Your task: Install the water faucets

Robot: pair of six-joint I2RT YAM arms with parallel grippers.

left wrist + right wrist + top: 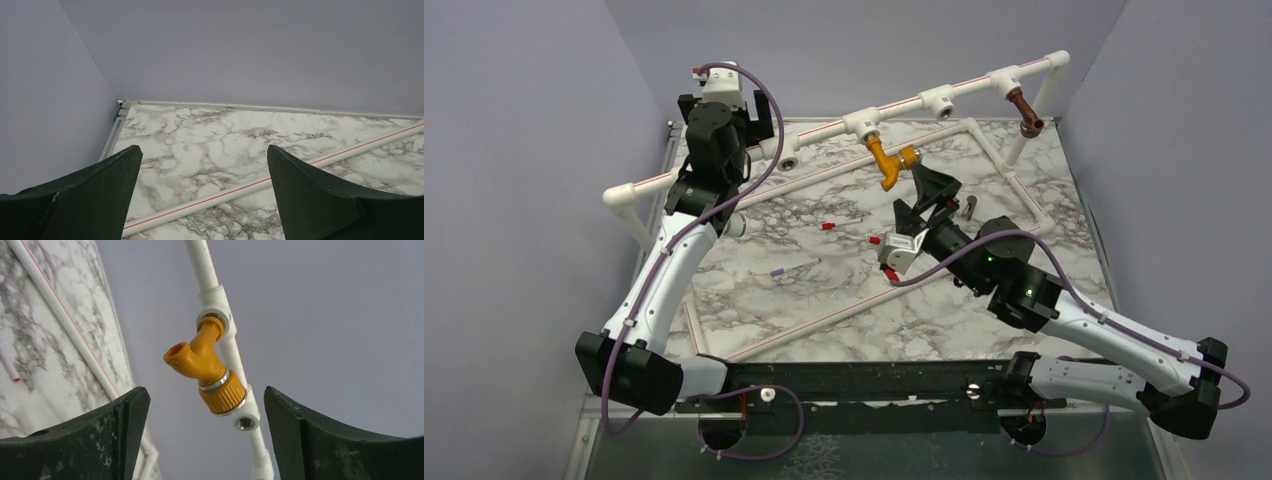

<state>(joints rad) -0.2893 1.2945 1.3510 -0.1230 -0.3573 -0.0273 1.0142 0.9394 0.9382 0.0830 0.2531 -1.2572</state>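
Note:
The orange-yellow faucet (886, 160) hangs from a white tee (862, 125) on the raised pipe rail. Its side branch and ribbed cap with silvery ring show in the right wrist view (205, 365). The dark brown faucet (1024, 112) hangs from a tee (1004, 85) near the rail's right end. My right gripper (924, 195) is open and empty just in front of the orange faucet, apart from it; in its wrist view (205, 392) the faucet sits between and beyond the jaws. My left gripper (759, 125) is open and empty at the back left, over the marble top (203, 150).
Two tees (941, 102) (786, 155) on the rail have bare threaded openings; one shows behind the orange cap (245, 421). A white red-striped pipe (260, 182) lies on the marble. Small red-tipped pieces (827, 226) (874, 240), a purple piece (776, 271) and a metal stub (970, 207) lie nearby.

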